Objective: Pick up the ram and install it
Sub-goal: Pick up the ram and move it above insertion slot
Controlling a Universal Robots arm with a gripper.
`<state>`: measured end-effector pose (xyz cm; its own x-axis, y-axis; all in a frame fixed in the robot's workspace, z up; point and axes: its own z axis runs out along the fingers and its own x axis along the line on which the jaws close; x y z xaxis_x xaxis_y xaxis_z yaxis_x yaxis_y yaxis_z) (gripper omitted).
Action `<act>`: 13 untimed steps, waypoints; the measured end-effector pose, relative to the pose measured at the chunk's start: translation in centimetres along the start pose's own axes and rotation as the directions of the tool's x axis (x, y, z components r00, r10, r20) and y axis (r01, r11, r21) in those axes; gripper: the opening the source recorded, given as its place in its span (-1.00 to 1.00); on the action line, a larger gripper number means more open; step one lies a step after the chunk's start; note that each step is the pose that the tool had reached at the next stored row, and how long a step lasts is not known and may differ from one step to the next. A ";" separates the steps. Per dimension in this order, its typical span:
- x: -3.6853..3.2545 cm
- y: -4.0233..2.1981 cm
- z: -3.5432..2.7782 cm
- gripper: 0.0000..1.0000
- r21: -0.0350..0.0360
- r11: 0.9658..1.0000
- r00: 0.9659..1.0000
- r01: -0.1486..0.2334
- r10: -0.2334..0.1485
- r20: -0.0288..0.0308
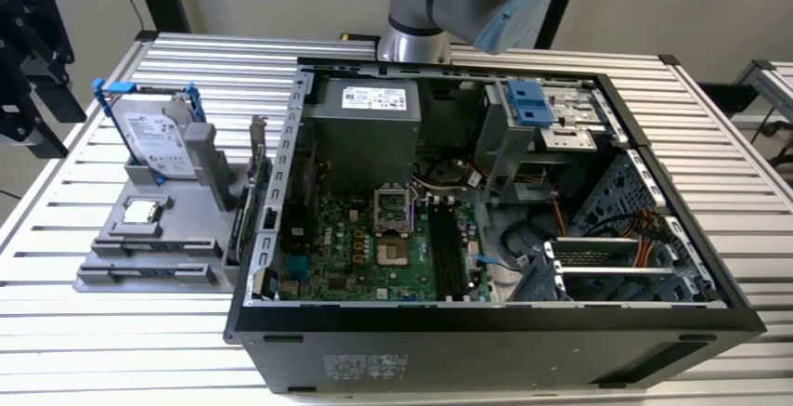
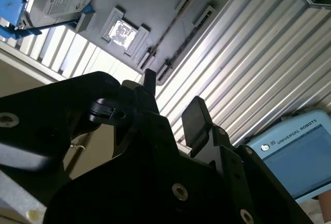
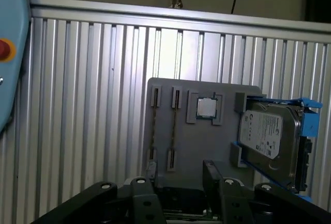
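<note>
**Pick-up step: ram [image 3: 153, 128] not yet gripped**

Exterior view: the tray [image 1: 93, 283] sits beside the computer case [image 1: 496, 318]. Second wrist view: the gripper [image 2: 173, 97] gapes wide, empty. First wrist view: the ram stands edge-up in the tray; gripping likely needs jaws squared across it.

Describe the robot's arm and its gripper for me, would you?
The arm is a thick silver-grey tube with a pale blue cap on one joint. The gripper is matt black and blocky, with two flat fingers and small silver screws in its body.
</note>
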<state>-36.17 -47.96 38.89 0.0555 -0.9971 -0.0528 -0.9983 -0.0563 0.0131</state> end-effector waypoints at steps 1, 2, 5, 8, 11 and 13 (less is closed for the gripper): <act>0.00 0.00 0.00 1.00 0.000 1.000 1.000 0.000 0.000 0.000; 0.00 0.00 0.00 1.00 0.000 1.000 1.000 0.000 0.000 0.000; 0.00 0.00 0.11 1.00 0.000 1.000 1.000 -0.001 0.001 0.000; 0.02 -0.01 0.46 1.00 0.000 1.000 1.000 -0.009 0.009 0.000; 0.05 -0.02 0.92 1.00 0.000 1.000 1.000 -0.013 0.013 0.000; 0.06 -0.02 1.21 1.00 0.000 1.000 1.000 -0.013 0.013 0.000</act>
<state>-36.16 -47.96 37.68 0.0422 -0.9977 -0.0525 -0.9990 -0.0430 0.0133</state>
